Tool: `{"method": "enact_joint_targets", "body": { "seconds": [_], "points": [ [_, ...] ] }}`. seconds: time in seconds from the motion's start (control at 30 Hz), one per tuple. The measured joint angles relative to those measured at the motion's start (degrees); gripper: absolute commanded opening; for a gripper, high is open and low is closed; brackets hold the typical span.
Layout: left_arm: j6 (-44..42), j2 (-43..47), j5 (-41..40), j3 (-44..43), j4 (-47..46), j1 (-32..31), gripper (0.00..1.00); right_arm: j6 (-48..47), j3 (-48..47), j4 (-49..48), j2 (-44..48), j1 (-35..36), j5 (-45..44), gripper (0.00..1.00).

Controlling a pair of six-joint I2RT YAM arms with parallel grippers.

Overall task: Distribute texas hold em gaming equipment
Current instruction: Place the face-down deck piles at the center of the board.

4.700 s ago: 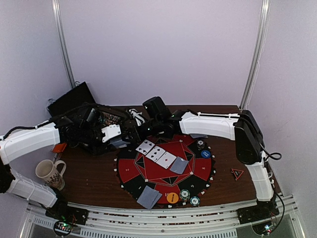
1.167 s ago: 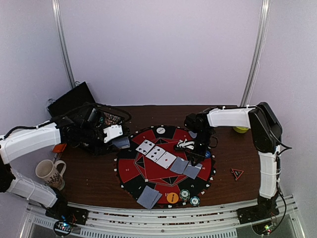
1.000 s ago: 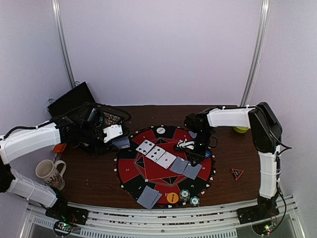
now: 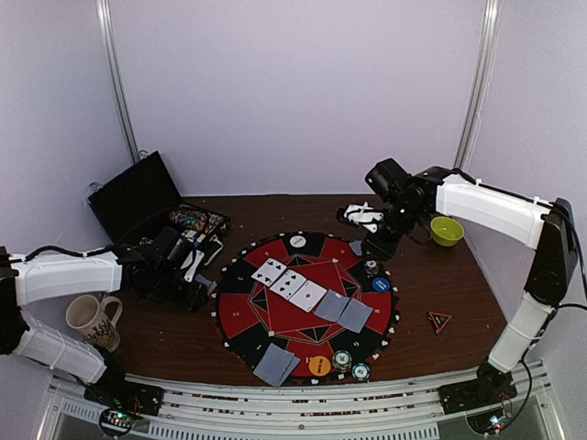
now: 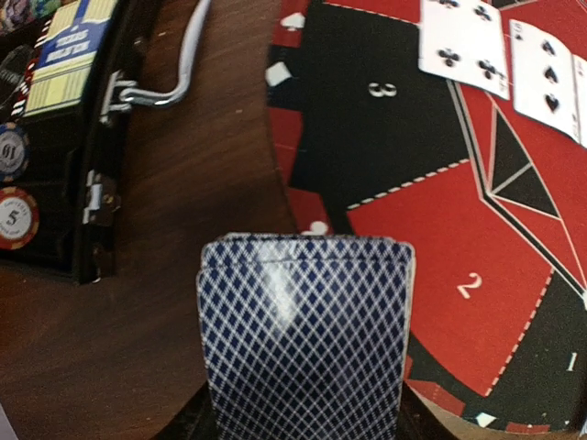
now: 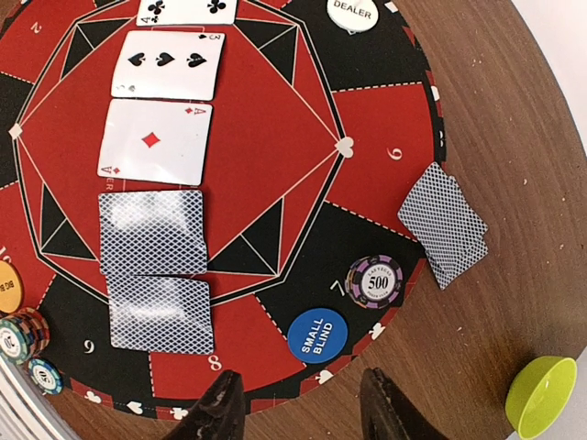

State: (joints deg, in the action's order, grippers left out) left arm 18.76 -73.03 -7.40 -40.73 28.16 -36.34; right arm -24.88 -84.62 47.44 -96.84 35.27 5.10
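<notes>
Deal looks well along. Mat (image 4: pixel 240 316) carries a centre row: three face-up cards (image 4: pixel 289 282), then two face-down cards (image 4: pixel 344 310). Dealer button (image 4: pixel 297 242) sits at the far rim. Blue button (image 6: pixel 317 335) and 500 chip (image 6: pixel 376 280) lie at the right rim, with a face-down pair (image 6: pixel 443 225) just beside them, straddling the mat edge onto the table (image 4: pixel 183 339). Near rim: orange button (image 4: pixel 319 365), two chip stacks (image 4: pixel 342 360), and a second pair (image 4: pixel 275 364) to their left.

Left gripper (image 4: pixel 197 286) is clamped on the deck (image 5: pixel 303 339), backs toward the wrist camera, low over the table just off the mat's left edge. Right gripper (image 6: pixel 298 376): fingers apart, nothing between them, hanging above the right rim near the 500 chip.

Judged left to do: seats on the mat's left half, where 2 and 3 show, have no cards or chips. Deck in hand looks thick, and spare chips (image 5: pixel 13 217) sit in the case (image 5: pixel 55 137). Whether those seats get served, cannot tell.

Room: left half of the mat is open for a drop from the deck. Case and its handle (image 5: pixel 179 69) lie near the left gripper on its far side; mug (image 4: pixel 90 318) stands on the near side of that arm. Right side is tighter, with button, chip and pair close together below the gripper. Bowl (image 4: pixel 447 230) is well apart to the right.
</notes>
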Motion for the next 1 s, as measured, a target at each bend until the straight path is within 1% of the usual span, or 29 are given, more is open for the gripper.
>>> {"method": "enact_joint_targets", "body": {
  "seconds": [0.13,0.37,0.43,0.57,0.7,0.9,1.0],
  "points": [
    [2.12,1.53,-1.66,2.93,-1.09,2.95,0.56,0.02,2.27,-1.07,2.36,0.0,-0.42,0.45],
    [3.58,1.22,-2.47,7.41,-3.17,6.69,0.57,0.33,4.28,-3.13,4.04,0.0,-2.1,0.48],
    [4.33,0.44,-2.23,8.48,-5.49,7.02,0.63,1.09,4.9,-4.59,5.03,0.0,-3.41,0.49],
    [6.16,-1.44,-1.03,11.04,-9.31,7.06,0.83,2.49,6.99,-8.15,8.11,-0.11,-6.67,0.52],
    [7.43,-1.79,0.07,11.72,-11.67,7.06,0.98,4.72,8.7,-12.31,11.67,-1.27,-10.23,0.56],
    [7.72,2.4,0.2,12.35,-11.04,7.06,0.98,9.05,12.13,-20.17,17.2,-4.72,-15.43,0.6],
    [7.72,5.73,0.07,11.17,-8.48,7.06,0.98,11.5,14.14,-24.02,19.74,-7.5,-16.83,0.62]
  ]
}}
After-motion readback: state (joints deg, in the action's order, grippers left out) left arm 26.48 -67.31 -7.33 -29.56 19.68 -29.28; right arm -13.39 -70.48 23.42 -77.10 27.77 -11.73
